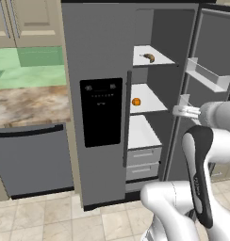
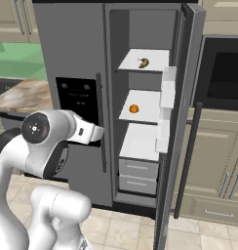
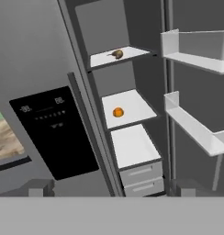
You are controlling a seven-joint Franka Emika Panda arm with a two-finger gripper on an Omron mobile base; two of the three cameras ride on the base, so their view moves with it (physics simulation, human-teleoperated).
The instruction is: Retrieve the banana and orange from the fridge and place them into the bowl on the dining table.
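The grey fridge point(image 1: 95, 52) stands in front of me with its right door point(image 2: 182, 122) swung open. Inside, the banana point(image 1: 148, 57) lies on the top white shelf, and the orange point(image 1: 136, 101) sits on the shelf below it. The hand view takes in both the banana point(image 3: 117, 54) and the orange point(image 3: 118, 112). My gripper point(image 1: 179, 111) hovers outside the fridge, in front of the open compartment and at about the orange's height. It is well short of the shelves. Its fingertips point(image 3: 40, 187) stand wide apart, so it is open and holds nothing. The bowl and the dining table are out of view.
White door bins point(image 1: 206, 75) jut from the open door to the right of my hand. Two drawers point(image 1: 143, 162) sit under the lowest shelf. A grey dishwasher point(image 1: 34, 157) and a marbled counter point(image 1: 29, 103) lie to the left. A dark wall oven point(image 2: 223, 73) and beige cabinets point(image 2: 213, 161) are at right.
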